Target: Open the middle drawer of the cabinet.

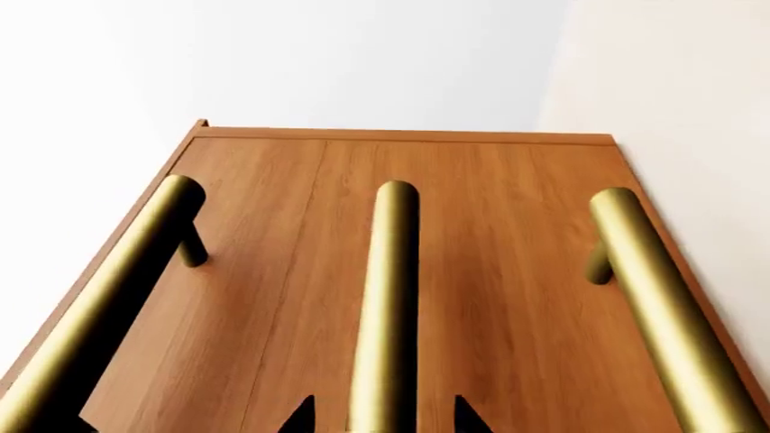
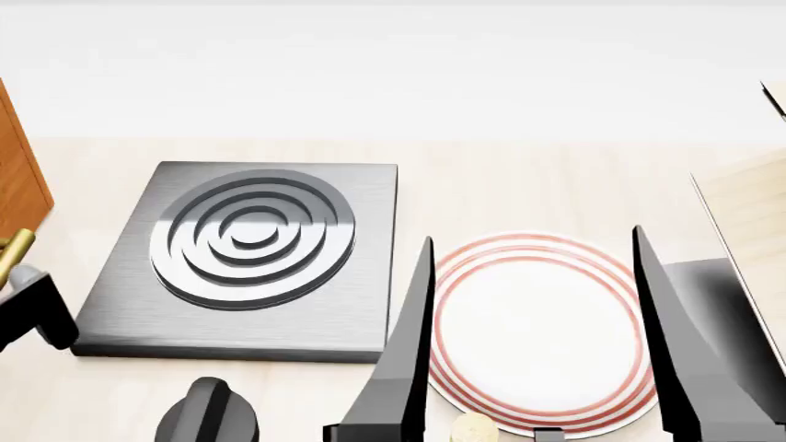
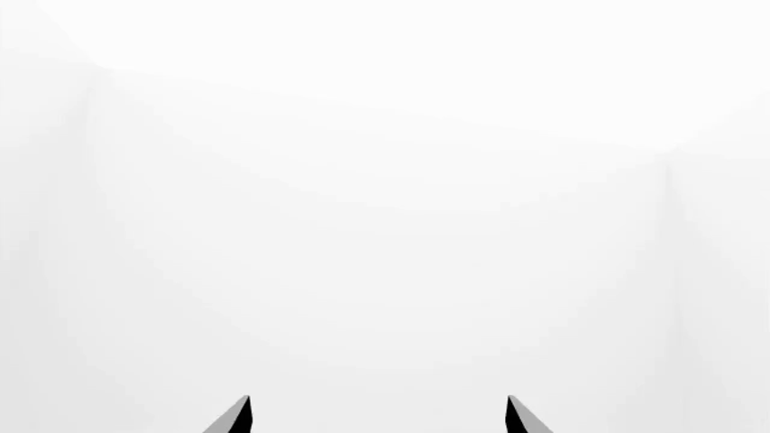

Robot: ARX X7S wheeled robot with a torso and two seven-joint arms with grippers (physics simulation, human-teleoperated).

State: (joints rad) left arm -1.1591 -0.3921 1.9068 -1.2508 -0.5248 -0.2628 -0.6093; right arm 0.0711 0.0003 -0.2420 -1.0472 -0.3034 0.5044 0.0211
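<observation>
Left end effector (image 1: pixel 382 417) straddles the middle drawer's handle (image 1: pixel 388 298), at the left edge of head view.

Pale wood tabletop (image 2: pixel 516 184), plain white wall (image 2: pixel 393 64), even light

I can see my right gripper (image 2: pixel 532 276) has two long, thin fingers (image 2: pixel 406 359), dark grey and pointed like knife blades. My left gripper (image 1: pixel 382 417) shows only two small black tips. A round black knob-shaped part (image 2: pixel 206 414) sits low down.
</observation>
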